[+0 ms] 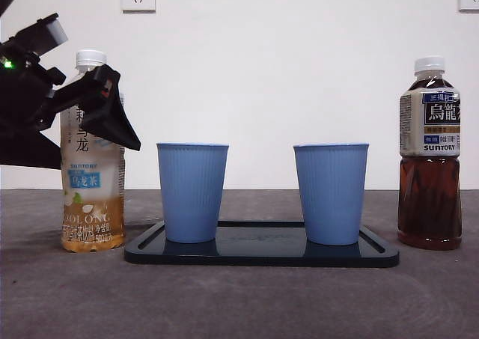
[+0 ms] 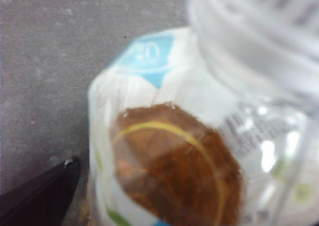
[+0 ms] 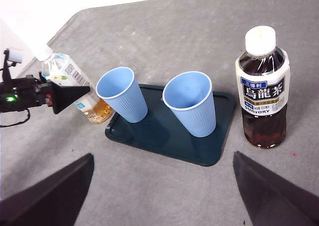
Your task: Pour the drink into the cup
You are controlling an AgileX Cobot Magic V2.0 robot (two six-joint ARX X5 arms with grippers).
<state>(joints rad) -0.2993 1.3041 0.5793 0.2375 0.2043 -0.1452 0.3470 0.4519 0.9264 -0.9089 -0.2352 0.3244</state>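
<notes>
A pale oolong tea bottle (image 1: 93,197) with a white cap stands upright on the table, left of the tray. My left gripper (image 1: 105,107) is open around its upper part; one finger (image 2: 45,198) shows a small gap to the bottle (image 2: 164,161), the other is hidden behind it. Two empty blue ribbed cups (image 1: 192,193) (image 1: 330,193) stand upright on a dark tray (image 1: 262,253). My right gripper (image 3: 163,158) is open and empty, high above the table in front of the tray (image 3: 164,136).
A dark Suntory oolong bottle (image 1: 429,167) with a white cap stands upright to the right of the tray; it also shows in the right wrist view (image 3: 262,96). Grey table, white wall with sockets behind.
</notes>
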